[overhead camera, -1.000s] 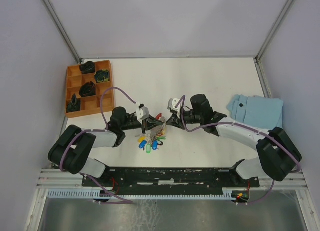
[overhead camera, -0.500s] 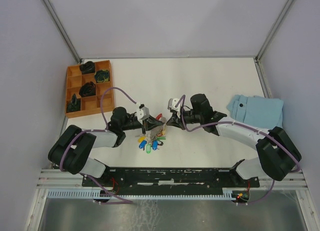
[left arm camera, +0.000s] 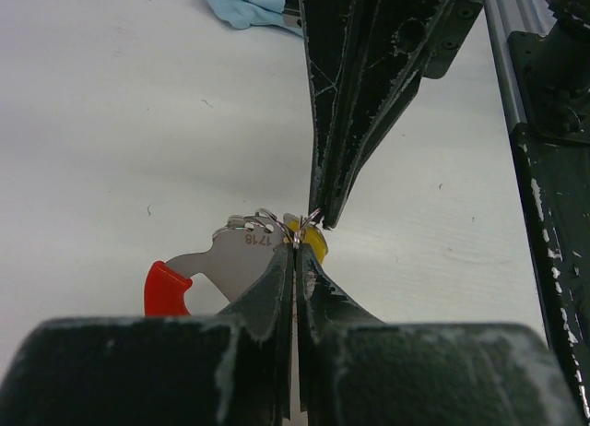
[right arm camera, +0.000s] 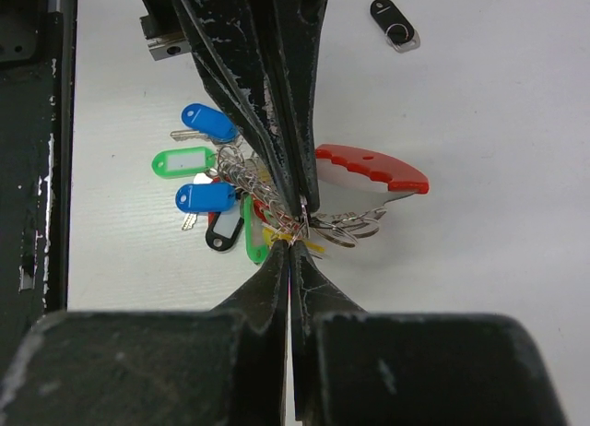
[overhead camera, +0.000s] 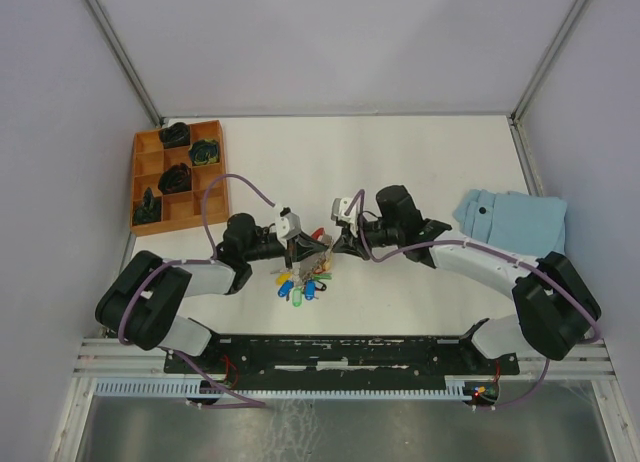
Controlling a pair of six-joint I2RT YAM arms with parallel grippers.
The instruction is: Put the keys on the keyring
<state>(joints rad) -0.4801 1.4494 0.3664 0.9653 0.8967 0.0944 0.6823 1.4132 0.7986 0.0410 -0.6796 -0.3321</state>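
Note:
The keyring (overhead camera: 320, 245) is a tangle of grey wire rings with a red-edged metal piece (right arm camera: 369, 168), lifted between both grippers at table centre. Keys with blue (right arm camera: 210, 122), green (right arm camera: 182, 161) and black tags hang from it, seen as a bunch (overhead camera: 297, 285) in the top view. My left gripper (left arm camera: 295, 246) is shut, pinching a thin wire ring beside a yellow tag (left arm camera: 315, 239). My right gripper (right arm camera: 293, 237) is shut tip to tip against it, on a wire ring of the same cluster. In the top view, the left gripper (overhead camera: 303, 249) and right gripper (overhead camera: 335, 245) nearly touch.
A small black key tag (right arm camera: 395, 23) lies on the table beyond the cluster. An orange compartment tray (overhead camera: 137, 187) with dark items sits at the back left. A folded blue cloth (overhead camera: 512, 222) lies at the right. Grey walls enclose the table.
My right gripper has closed and edged slightly left toward the left gripper. The left gripper and key cluster have barely moved.

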